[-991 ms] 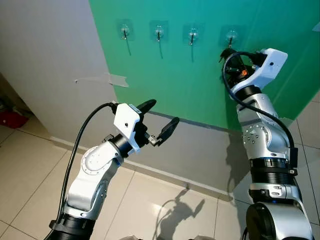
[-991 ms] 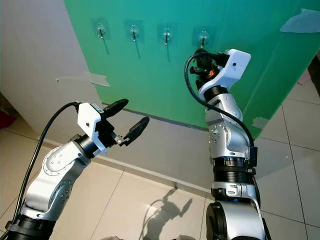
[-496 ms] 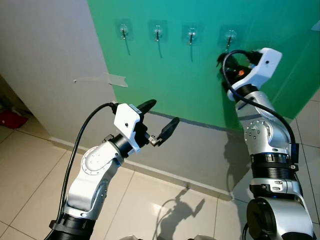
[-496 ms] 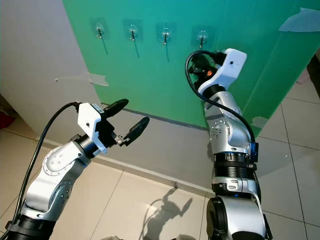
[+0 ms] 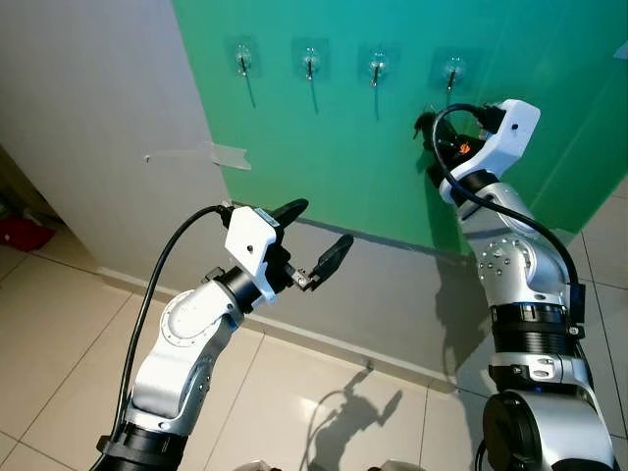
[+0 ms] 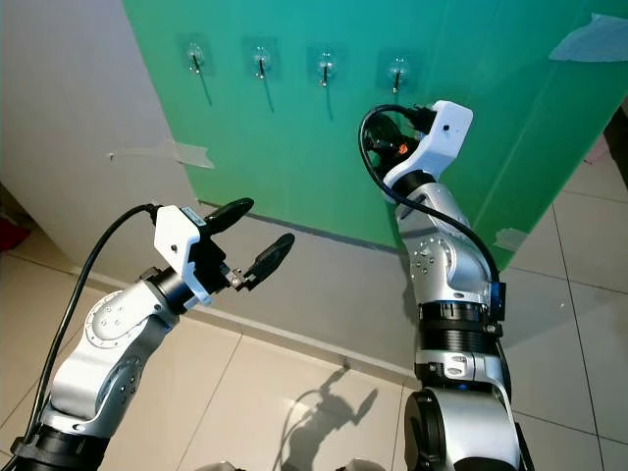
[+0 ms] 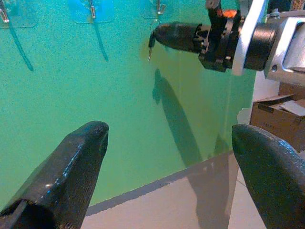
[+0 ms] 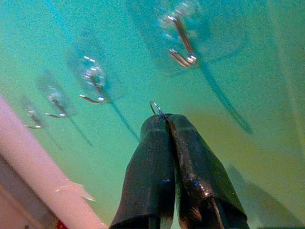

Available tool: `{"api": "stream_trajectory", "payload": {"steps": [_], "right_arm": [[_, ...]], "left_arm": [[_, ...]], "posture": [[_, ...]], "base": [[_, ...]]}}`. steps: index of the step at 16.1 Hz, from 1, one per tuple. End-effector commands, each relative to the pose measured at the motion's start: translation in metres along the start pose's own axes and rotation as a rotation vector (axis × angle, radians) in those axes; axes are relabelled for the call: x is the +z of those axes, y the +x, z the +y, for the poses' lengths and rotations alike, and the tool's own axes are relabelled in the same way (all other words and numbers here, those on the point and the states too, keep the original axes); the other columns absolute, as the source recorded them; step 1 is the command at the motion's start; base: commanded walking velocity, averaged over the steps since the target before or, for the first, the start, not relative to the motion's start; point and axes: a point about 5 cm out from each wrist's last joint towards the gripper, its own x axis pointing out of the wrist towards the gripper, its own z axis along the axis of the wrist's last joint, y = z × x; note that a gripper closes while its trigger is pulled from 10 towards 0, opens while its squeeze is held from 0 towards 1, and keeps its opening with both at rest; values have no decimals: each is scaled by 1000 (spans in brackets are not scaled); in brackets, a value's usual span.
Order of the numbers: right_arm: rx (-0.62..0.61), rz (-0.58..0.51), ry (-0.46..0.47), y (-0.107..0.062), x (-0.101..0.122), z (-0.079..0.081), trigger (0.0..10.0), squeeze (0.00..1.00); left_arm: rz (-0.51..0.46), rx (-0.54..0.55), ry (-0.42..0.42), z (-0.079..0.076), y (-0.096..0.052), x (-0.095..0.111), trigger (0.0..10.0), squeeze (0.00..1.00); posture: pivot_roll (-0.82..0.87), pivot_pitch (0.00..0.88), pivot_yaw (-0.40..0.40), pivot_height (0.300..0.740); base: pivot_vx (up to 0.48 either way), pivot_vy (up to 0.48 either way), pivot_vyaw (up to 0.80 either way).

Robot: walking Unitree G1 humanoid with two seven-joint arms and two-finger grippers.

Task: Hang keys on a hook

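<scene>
The wall panel is plain green above a grey band. 4 clear hooks carry silver metal. The key ring is silver between black fingers. The floor tiles are beige.

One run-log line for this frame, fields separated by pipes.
phase: approach | right gripper: shut on key ring, just below rightmost hook | left gripper: open, idle, away from green wall | ring not yet hung
</scene>
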Motion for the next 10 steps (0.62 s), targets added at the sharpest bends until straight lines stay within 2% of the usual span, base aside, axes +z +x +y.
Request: {"api": "stream_trajectory", "payload": {"steps": [1, 5, 10], "right_arm": [[54, -9, 18, -3, 7, 5, 10000, 0], [82, -28, 57, -7, 19, 7, 10000, 0], [-9, 36, 98, -4, 22, -3, 10000, 0]], "left_arm": [[-1, -11, 17, -2, 0, 3, 10000, 0], [-1, -15, 13, -2, 1, 3, 10000, 0], [-2, -21, 11, -4, 0, 2, 10000, 0]], "posture": [[-115, 49, 48, 740], [-119, 48, 51, 740], [-124, 30, 53, 740]], "base": [[0, 0, 0], [0, 0, 0], [0, 0, 0]]}}
